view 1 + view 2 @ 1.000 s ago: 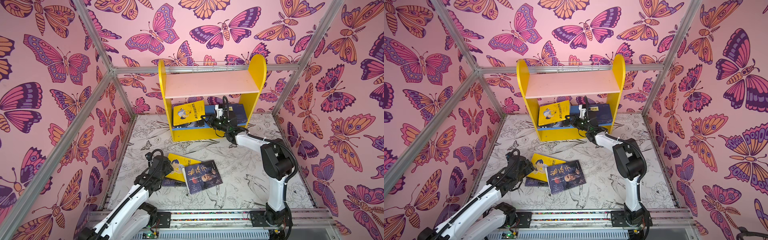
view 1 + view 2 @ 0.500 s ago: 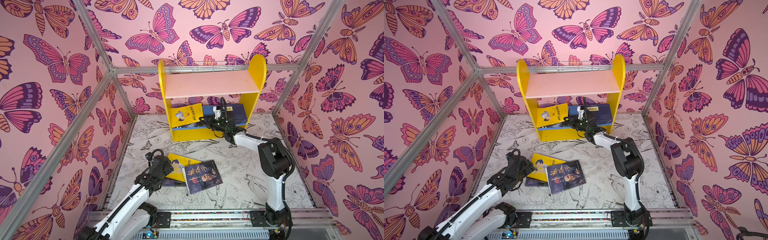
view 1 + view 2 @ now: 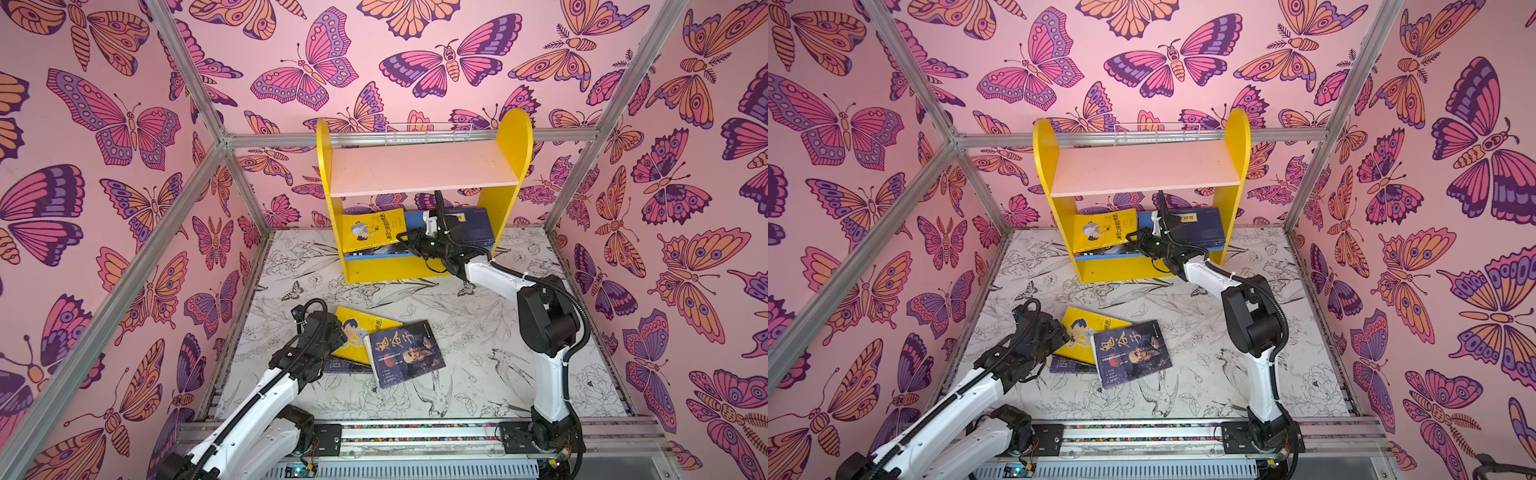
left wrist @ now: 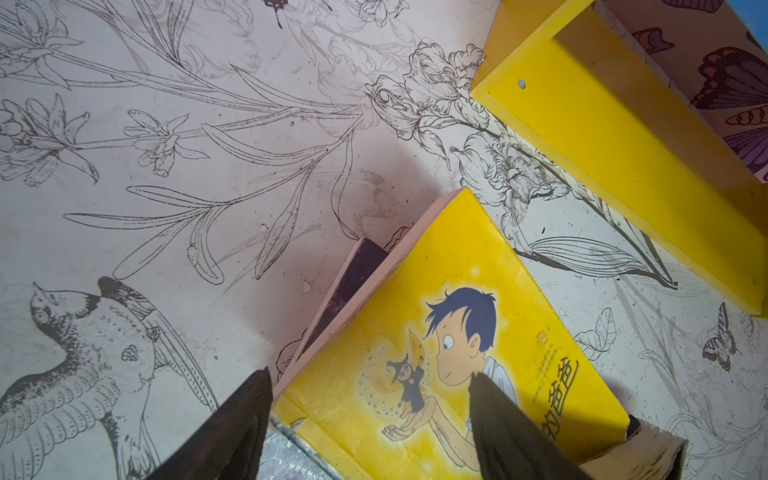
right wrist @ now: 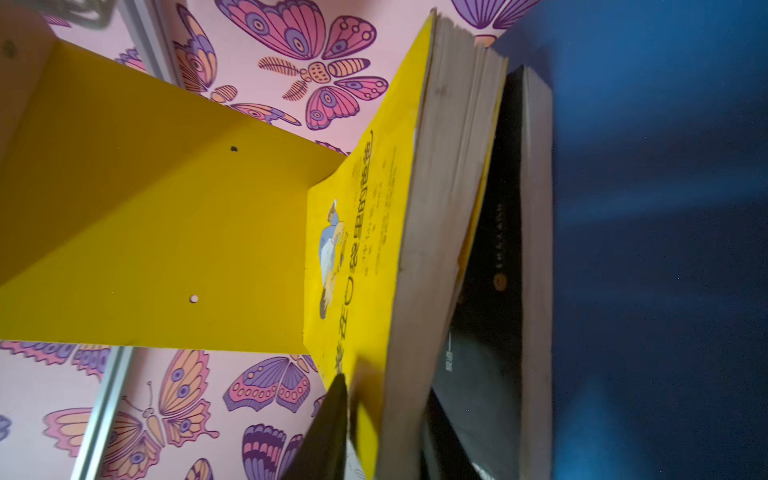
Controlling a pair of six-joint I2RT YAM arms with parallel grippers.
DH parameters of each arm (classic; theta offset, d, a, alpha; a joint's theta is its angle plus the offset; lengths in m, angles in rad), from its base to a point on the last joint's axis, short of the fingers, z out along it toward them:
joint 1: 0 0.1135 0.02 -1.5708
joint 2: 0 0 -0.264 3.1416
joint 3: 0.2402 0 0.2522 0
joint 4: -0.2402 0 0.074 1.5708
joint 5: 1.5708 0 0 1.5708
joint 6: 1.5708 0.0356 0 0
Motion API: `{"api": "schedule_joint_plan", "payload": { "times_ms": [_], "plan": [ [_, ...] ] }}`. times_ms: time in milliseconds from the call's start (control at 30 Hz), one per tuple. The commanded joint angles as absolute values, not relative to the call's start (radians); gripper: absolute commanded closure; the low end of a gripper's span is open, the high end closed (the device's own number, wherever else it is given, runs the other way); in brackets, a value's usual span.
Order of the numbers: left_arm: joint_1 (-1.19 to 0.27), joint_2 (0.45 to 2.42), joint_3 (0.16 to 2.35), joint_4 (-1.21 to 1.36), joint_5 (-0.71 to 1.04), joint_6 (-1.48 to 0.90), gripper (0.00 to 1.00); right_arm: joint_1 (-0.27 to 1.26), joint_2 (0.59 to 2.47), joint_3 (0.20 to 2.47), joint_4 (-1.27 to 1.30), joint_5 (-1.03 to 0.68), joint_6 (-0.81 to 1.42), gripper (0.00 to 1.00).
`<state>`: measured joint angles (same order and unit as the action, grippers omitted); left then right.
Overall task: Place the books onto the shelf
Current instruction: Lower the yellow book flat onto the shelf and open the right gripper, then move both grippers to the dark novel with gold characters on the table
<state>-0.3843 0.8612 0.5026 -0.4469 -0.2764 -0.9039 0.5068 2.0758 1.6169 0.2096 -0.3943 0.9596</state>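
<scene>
The shelf (image 3: 515, 137) stands at the back, and its pink upper board (image 3: 419, 168) is bare. On its blue lower board a yellow book (image 3: 372, 228) leans over a dark book (image 3: 382, 250), with a navy book (image 3: 473, 226) beside them. My right gripper (image 3: 405, 241) reaches in at the yellow book's (image 5: 361, 232) edge. One of its fingers (image 5: 328, 415) stands just off the cover and the other shows on the book's far side. On the floor lie a yellow cartoon-boy book (image 4: 436, 332), a dark book with white characters (image 3: 405, 353) and another dark book (image 4: 357, 270) underneath. My left gripper (image 4: 370, 415) hovers open over the yellow book's corner.
Butterfly-patterned walls with aluminium frame bars (image 3: 187, 208) close in the floor on three sides. A rail (image 3: 415, 432) runs along the front edge under both arm bases. The shelf's yellow front panel (image 4: 623, 166) lies close beyond the floor books.
My right gripper has pushed left along the lower board, taking the yellow book with it, and its jaws have loosened off the cover. The left arm has not moved.
</scene>
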Motion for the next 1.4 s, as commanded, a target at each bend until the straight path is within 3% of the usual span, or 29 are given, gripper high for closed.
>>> {"api": "schedule_joint_plan", "payload": {
  "times_ms": [0,400,700,867,1133,1367],
  "plan": [
    [-0.376,0.857,0.485,-0.466,-0.268,-0.916,0.23,0.544,2.065,1.726,-0.048,-0.33,0.802,0.69],
    [-0.376,0.861,0.483,-0.462,-0.259,-0.917,0.23,0.575,2.141,1.996,-0.476,-0.148,0.557,0.52],
    [-0.376,0.864,0.488,-0.462,-0.258,-0.919,0.23,0.573,2.157,2.041,-0.524,-0.07,0.471,0.48],
    [-0.376,0.865,0.486,-0.462,-0.256,-0.918,0.23,0.574,2.187,2.074,-0.535,-0.077,0.462,0.5],
    [-0.376,0.876,0.48,-0.461,-0.247,-0.919,0.22,0.575,2.235,2.113,-0.508,-0.099,0.446,0.64],
    [-0.376,0.886,0.489,-0.451,-0.228,-0.899,0.22,0.583,2.237,2.103,-0.446,-0.089,0.414,0.66]
  ]
}}
